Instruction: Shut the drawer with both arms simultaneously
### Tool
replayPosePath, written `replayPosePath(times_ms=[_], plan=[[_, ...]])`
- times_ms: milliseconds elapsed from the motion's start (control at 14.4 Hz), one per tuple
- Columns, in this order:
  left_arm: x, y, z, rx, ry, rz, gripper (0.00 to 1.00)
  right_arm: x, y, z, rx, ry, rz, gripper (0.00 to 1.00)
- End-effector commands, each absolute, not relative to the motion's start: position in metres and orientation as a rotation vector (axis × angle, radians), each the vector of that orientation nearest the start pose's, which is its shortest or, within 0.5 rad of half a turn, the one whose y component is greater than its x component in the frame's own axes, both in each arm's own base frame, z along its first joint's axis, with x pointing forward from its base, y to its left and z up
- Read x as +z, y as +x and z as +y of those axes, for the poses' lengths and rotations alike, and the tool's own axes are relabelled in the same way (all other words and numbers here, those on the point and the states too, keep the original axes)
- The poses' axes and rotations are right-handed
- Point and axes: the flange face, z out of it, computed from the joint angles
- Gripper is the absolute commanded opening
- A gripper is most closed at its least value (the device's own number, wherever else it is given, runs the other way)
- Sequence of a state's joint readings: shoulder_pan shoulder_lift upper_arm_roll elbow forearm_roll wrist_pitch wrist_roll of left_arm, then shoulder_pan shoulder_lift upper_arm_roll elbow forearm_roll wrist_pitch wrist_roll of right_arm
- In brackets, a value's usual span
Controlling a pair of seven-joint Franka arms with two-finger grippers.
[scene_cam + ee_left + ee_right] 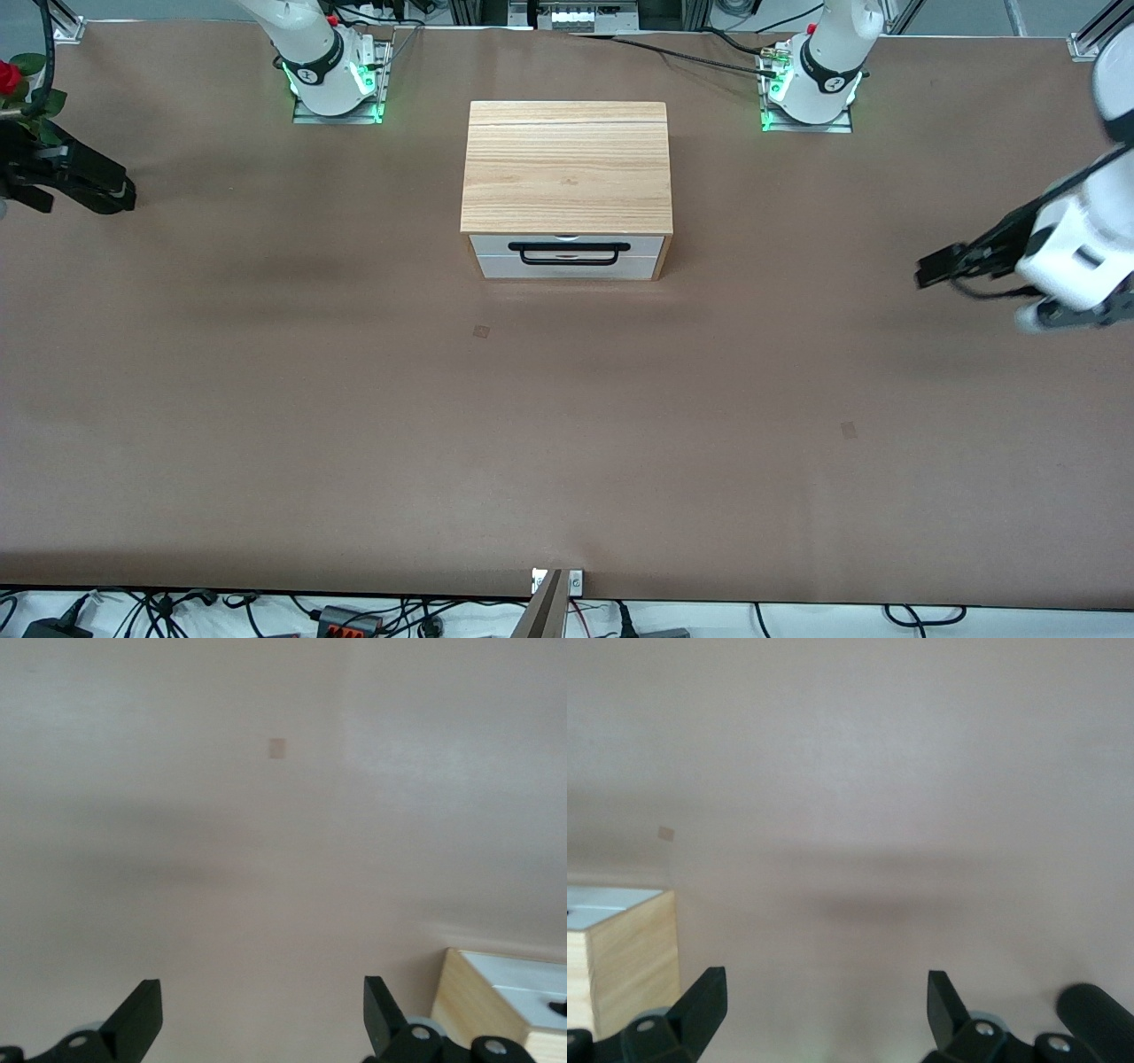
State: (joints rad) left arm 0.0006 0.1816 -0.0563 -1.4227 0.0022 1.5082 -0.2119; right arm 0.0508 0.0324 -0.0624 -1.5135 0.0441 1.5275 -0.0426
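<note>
Both tools, left tool [930,266] and right tool [111,190], hang spread apart over opposite desk [567,425] ends, flanking one cabinet [567,168] whose single white, black-handled drawer [567,249] sits flush.

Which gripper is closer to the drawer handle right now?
Left, slightly. The left gripper hangs over the table toward the left arm's end, about level with the drawer handle. The right gripper is over the table edge at the right arm's end.

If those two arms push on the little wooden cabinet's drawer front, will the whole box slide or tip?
Tipping seems unlikely: the cabinet is squat and wide. It might slide, as nothing visibly braces it on the smooth table. The drawer looks nearly flush. Both pincers, left and right, hang open, far off.
</note>
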Motion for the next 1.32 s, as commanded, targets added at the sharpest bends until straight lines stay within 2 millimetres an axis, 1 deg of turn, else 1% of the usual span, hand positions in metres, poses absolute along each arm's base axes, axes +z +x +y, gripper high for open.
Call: replayPosePath(times_ms=[0,69,138,208,277,415,554,692,762,900,1108,1177,1246], plan=[[0.594,0.578,-0.041,0.131,-3.054,-0.171,1.0,0.602,0.532,0.008,-0.008,-3.076,-0.037,1.0],[0.6,0.566,-0.054,0.142,-3.044,-0.128,1.0,0.604,0.531,0.007,-0.001,-3.074,-0.035,1.0],[0.596,0.553,-0.05,0.158,-3.038,-0.139,1.0,0.605,0.53,0.009,0.008,-3.075,-0.05,1.0],[0.596,0.544,-0.051,0.132,-3.044,-0.14,1.0,0.608,0.531,0.008,0.005,-3.074,-0.048,1.0],[0.593,0.539,-0.052,0.118,-3.042,-0.136,1.0,0.611,0.533,0.007,0.001,-3.077,-0.052,1.0],[0.594,0.54,-0.053,0.096,-3.057,-0.136,1.0,0.615,0.536,0.007,0.044,-3.089,-0.058,1.0],[0.596,0.543,-0.053,0.089,-3.092,-0.146,1.0,0.615,0.534,0.006,0.142,-3.109,-0.066,1.0],[0.597,0.547,-0.05,0.073,-3.098,-0.158,1.0,0.615,0.535,0.005,0.145,-3.11,-0.063,1.0],[0.599,0.548,-0.05,0.064,-3.099,-0.158,1.0,0.61,0.538,0.003,0.152,-3.109,-0.061,1.0],[0.601,0.552,-0.06,0.065,-3.101,-0.125,1.0,0.614,0.537,-0.001,0.146,-3.158,-0.05,1.0],[0.601,0.55,-0.064,0.1,-3.098,-0.128,1.0,0.61,0.54,-0.002,0.151,-3.166,-0.045,1.0],[0.6,0.55,-0.066,0.103,-3.099,-0.123,1.0,0.611,0.539,-0.003,0.149,-3.166,-0.042,1.0],[0.6,0.55,-0.066,0.103,-3.098,-0.121,1.0,0.612,0.539,0.0,0.147,-3.171,-0.052,1.0]])
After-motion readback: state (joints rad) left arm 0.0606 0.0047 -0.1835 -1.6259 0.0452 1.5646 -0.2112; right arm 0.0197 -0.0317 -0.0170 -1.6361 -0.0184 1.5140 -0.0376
